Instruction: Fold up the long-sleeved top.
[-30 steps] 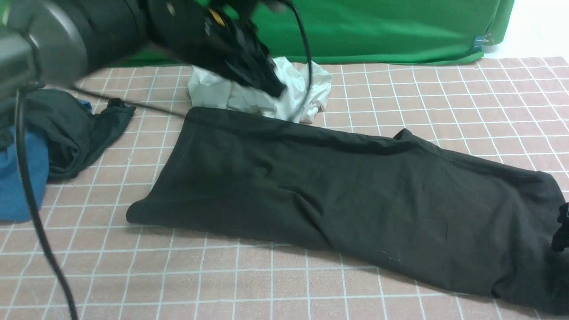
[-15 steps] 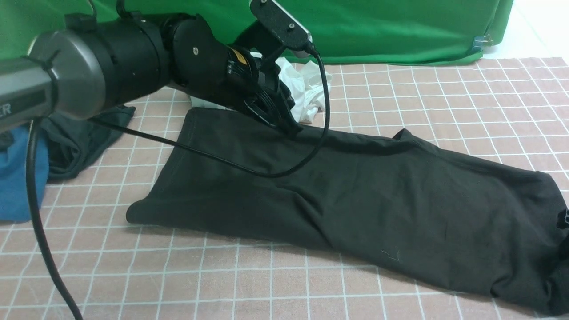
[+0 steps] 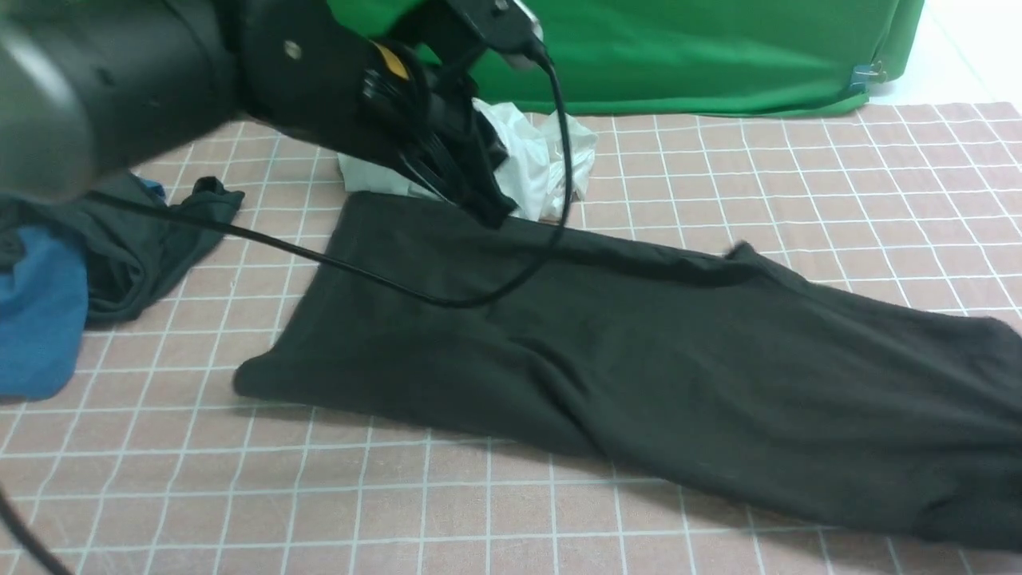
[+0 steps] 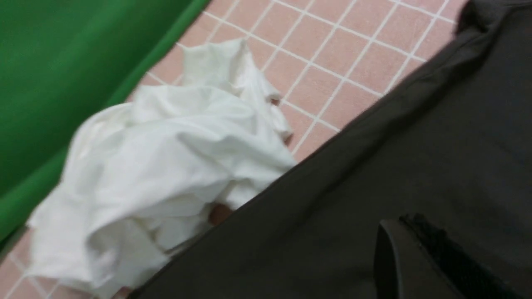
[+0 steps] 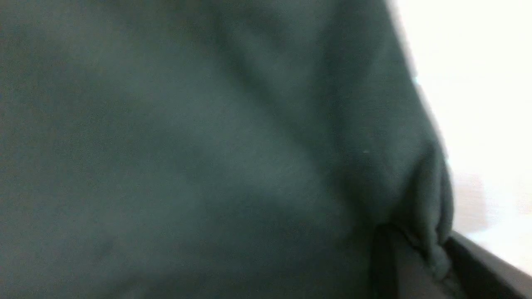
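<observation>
Long-sleeved top (image 3: 607, 359) lies folded lengthwise across the checked tabletop (image 3: 447, 511). Left gripper (image 3: 487, 209) pressed together, empty near its far edge beside a crumpled white cloth (image 3: 543, 164). Right gripper (image 5: 419, 249) pinches a bunched fold of the top.

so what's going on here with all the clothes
A two-armed robot is folding the dark top spread across the checked cloth. The left claw, shut, is at the top's far edge by a crumpled white garment. The right wrist view shows the right claw pinching a bunch of the top's fabric at its edge. A blue shirt and a smaller dark garment lie aside on the left.
</observation>
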Action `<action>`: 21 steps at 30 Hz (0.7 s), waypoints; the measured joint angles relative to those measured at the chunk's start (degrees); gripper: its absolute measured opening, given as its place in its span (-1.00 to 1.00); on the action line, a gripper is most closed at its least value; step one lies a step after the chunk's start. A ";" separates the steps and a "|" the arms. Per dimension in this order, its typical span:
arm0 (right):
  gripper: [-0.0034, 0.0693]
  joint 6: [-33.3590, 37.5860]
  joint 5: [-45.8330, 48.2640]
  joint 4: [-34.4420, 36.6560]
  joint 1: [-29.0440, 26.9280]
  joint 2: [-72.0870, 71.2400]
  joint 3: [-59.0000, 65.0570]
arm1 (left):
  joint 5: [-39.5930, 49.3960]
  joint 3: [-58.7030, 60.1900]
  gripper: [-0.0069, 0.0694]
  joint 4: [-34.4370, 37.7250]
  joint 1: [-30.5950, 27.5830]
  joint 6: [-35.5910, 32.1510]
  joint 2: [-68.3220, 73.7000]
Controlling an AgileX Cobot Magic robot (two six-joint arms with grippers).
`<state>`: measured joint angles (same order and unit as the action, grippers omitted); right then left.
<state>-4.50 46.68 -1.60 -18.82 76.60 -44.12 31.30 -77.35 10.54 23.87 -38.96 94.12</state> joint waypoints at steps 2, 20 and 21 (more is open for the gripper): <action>-0.64 -3.04 4.46 -5.23 -3.03 -4.67 -2.09 | 0.80 0.00 -0.77 -0.17 -1.14 0.00 -1.30; -0.64 13.30 8.95 24.82 -6.78 -23.06 -11.28 | 2.80 0.05 -0.77 -3.00 -2.62 0.00 -2.23; -0.64 14.30 8.95 27.66 -6.78 -23.06 -11.75 | 2.81 0.13 -0.77 -2.98 -2.69 0.00 -2.23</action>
<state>9.80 55.64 26.05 -25.60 53.54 -55.88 34.11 -77.22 7.57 21.18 -38.96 91.89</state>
